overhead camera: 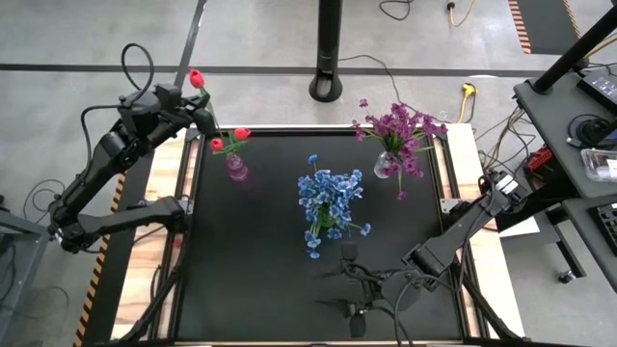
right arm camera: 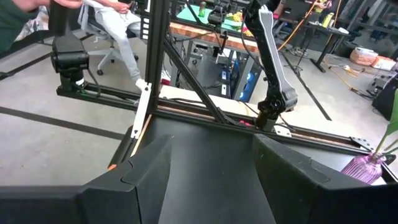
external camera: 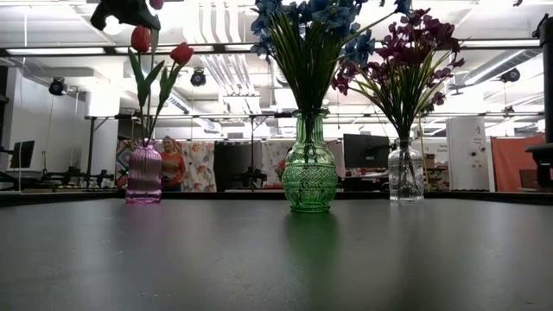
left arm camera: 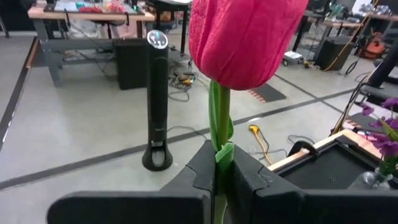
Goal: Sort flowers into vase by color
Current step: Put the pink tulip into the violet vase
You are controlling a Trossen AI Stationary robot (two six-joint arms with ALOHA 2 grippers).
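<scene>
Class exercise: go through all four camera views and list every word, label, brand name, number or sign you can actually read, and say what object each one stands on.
No text can be read in any view.
Tower fan: a round lit display near its top, too blurred to read.
Monitors behind the table: no legible text.
Pink vase, green vase, clear vase: only moulded patterns, no labels.

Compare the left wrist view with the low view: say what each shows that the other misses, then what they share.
Only the left wrist view shows a tower fan on the floor. Only the low view shows the pink vase with two tulips and the green vase of blue flowers. Both show the left gripper with a red tulip, the purple flowers and their clear vase.
</scene>
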